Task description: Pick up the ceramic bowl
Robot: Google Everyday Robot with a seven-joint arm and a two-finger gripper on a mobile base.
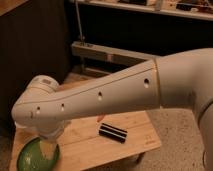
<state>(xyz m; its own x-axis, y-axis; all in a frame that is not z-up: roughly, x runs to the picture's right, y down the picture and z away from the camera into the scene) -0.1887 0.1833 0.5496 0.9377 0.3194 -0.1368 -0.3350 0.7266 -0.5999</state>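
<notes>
The ceramic bowl is a wide, glossy green bowl at the near left corner of the wooden table. My white arm crosses the view from the right and bends down at the wrist over the bowl. My gripper hangs straight below the wrist and is high above the right part of the bowl. The wrist hides most of the gripper and the far part of the bowl.
A black oblong object lies in the middle of the table. A small reddish thing peeks out under the arm. A dark cabinet stands at the left, and a metal shelf frame behind the table. Speckled floor is at the right.
</notes>
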